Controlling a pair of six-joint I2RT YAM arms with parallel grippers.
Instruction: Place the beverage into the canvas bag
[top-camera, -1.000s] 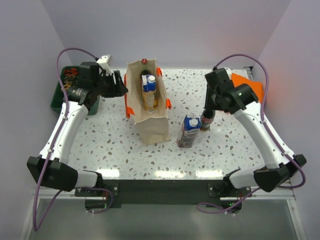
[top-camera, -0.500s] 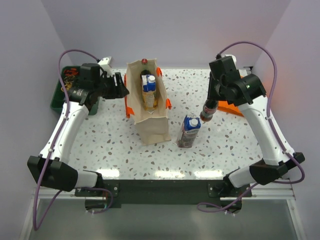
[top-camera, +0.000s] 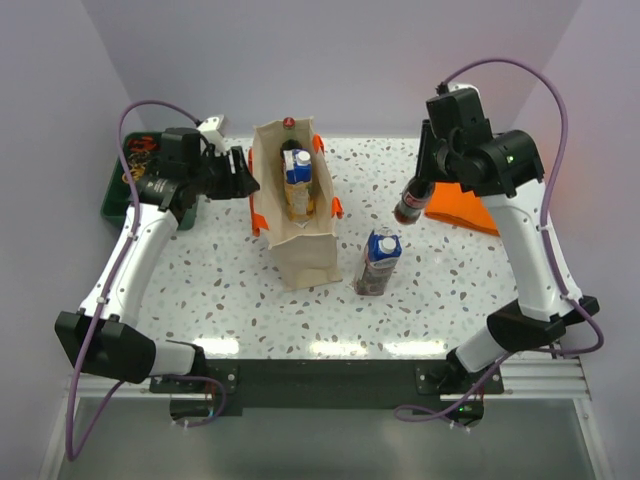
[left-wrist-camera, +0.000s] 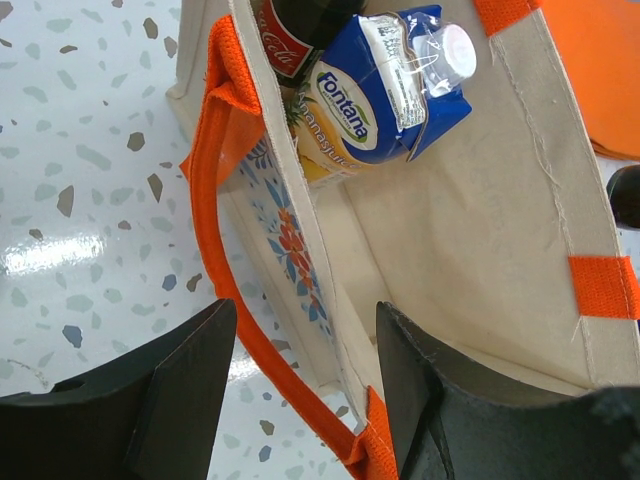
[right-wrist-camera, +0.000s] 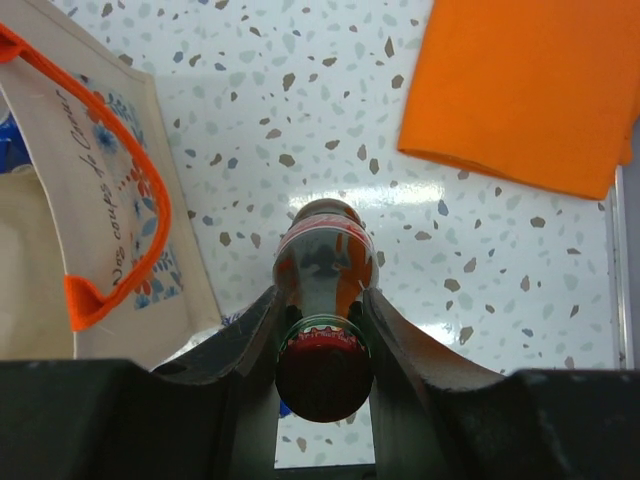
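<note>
Your right pincer (top-camera: 419, 187) is clenched on the neck of the cola bottle (top-camera: 409, 206). From overhead the bottle hangs in the air, slightly tilted and clear of the table (top-camera: 200, 285). It sits to the right of the canvas bag (top-camera: 305, 255) and beyond the blue carton (top-camera: 378, 262) standing on the table.

Your right wrist camera gives you what the overhead cannot. The neck, just under the red cap, is pinched between both fingers. The bottle's body points down at the speckled top, with the bag's printed side at left and the orange cloth (right-wrist-camera: 520, 90) lying flat at upper right.

Over to your left pincer (left-wrist-camera: 300, 385). From above it only shows as parked at the bag's left rim. The left wrist camera settles it: the pincer is released, fingers wide, one outside the bag and one inside. The bag's wall and an orange handle run between them. Whether either finger touches the cloth, you cannot tell.

That same camera also shows both things in the upright bag. At the far end sit the Fontana carton (left-wrist-camera: 390, 80) and, beside it, a second cola bottle (left-wrist-camera: 290, 35).

- Cola bottles: two, one in your grip and one bagged.
- Cartons: two, one bagged and one on the table.
- One bag.
- One orange cloth.
- One green bin (top-camera: 118, 195), at the table's far left corner.
</note>
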